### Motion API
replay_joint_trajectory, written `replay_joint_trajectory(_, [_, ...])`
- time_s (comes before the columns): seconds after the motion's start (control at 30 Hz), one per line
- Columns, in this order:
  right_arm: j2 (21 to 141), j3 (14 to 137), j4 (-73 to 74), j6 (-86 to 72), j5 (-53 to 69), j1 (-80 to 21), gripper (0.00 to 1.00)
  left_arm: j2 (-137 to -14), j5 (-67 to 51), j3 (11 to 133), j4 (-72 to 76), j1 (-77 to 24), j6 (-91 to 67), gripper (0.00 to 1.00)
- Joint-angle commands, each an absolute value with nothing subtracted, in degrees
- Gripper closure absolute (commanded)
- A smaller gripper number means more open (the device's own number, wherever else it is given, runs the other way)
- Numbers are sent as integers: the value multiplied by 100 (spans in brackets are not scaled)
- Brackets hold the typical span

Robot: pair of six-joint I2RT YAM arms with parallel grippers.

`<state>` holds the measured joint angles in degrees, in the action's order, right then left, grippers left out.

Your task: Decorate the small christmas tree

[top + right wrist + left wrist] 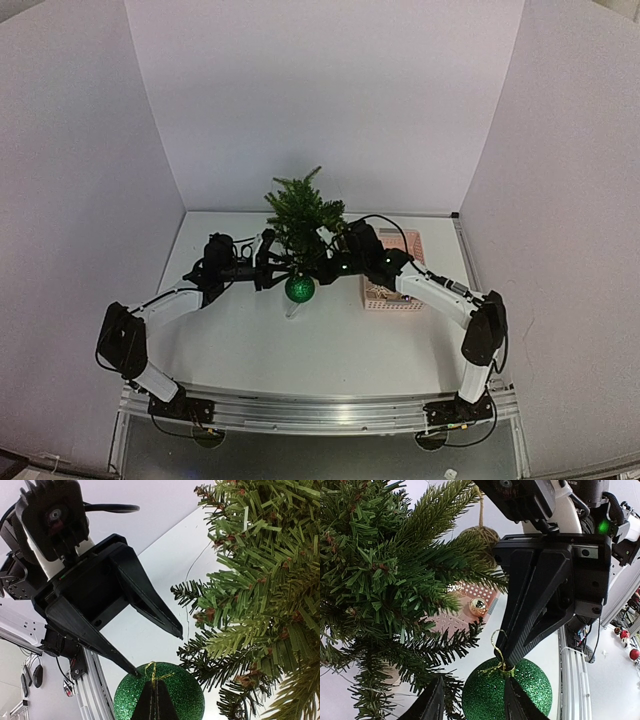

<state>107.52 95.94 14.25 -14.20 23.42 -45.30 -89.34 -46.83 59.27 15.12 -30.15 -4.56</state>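
The white tabletop (pixel 240 340) lies bare across the lower middle of the overhead view. The small christmas tree (pixel 300 215) stands at centre close to the back edge, and the pink basket (pixel 392 298) sits just to its right. Under the tree's front branches hangs a green glitter ball (pixel 299 288) — the right hand (pixel 157 697) is pinched tight on its gold hanger (pixel 504 669), the left hand (pixel 475 680) part open astride the ball's top, gripping nothing.
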Motion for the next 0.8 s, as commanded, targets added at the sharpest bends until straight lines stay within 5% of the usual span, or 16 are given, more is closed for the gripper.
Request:
replay_joint_trajectory(0.0, [10425, 9570, 1368, -1492, 2506, -4514, 100, -8675, -4760, 6229, 1490, -2864, -377, 59])
replay_joint_trajectory(0.77, [9533, 8033, 1189, -2190, 2543, -4730, 100, -8172, -4699, 5869, 1149, -2760, 192, 57])
